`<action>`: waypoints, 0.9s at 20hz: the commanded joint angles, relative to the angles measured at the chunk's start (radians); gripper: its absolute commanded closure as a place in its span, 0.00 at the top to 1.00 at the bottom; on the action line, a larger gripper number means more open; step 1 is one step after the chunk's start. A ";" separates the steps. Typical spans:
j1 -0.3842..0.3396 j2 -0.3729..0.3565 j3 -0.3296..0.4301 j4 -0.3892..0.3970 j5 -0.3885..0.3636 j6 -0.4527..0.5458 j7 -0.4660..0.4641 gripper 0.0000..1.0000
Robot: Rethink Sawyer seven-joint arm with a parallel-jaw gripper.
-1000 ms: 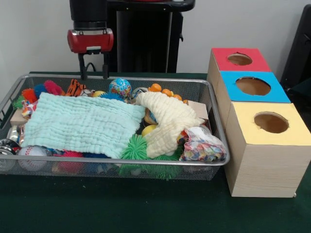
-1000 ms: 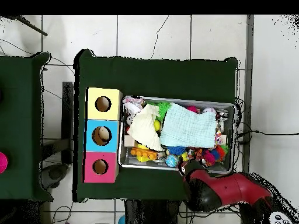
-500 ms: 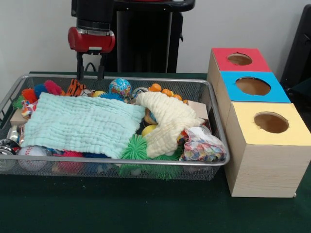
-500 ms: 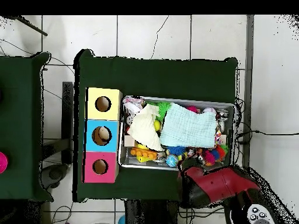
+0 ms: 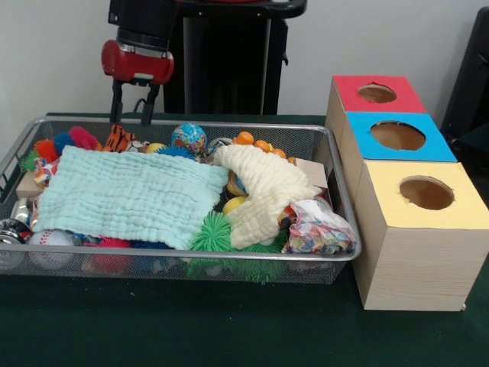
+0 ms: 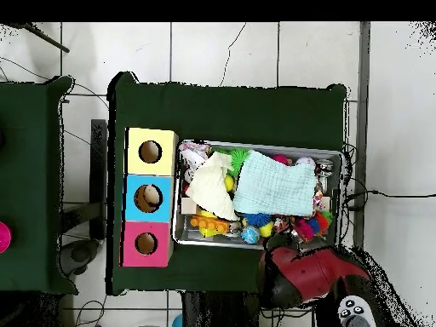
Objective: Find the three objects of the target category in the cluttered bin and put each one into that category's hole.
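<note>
The wire mesh bin sits on the green table, full of toys. A pale green cloth and a cream cloth cover much of it. The red-panelled hole tops the far box. My gripper hangs open and empty above the bin's far left rim, over a tiger-striped toy. In the overhead view the red arm hides it.
Blue-panelled and yellow-panelled holes sit beside the red one. In the bin lie a globe ball, orange pieces, a green spiky ball, a baseball and a patterned bag.
My gripper has risen and drifted slightly left along the bin's far rim, tilting a little. The arm has swung back in the overhead view. Nothing in the bin has moved.
</note>
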State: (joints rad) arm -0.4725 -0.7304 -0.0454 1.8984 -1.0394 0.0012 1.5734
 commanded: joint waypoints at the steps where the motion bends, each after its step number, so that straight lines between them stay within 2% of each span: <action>1: 0.000 0.120 -0.127 -0.143 0.009 -0.112 0.147 1.00; 5: -0.057 0.135 -0.075 -0.156 0.000 -0.107 0.111 1.00; 9: -0.045 0.206 -0.120 -0.199 0.025 -0.171 0.113 1.00; 14: 0.020 0.313 -0.216 -0.228 0.113 -0.267 0.117 1.00; 18: 0.024 0.329 -0.214 -0.198 0.127 -0.257 0.126 1.00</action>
State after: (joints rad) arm -0.4735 -0.4938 -0.2544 1.7740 -0.9762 -0.1853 1.5734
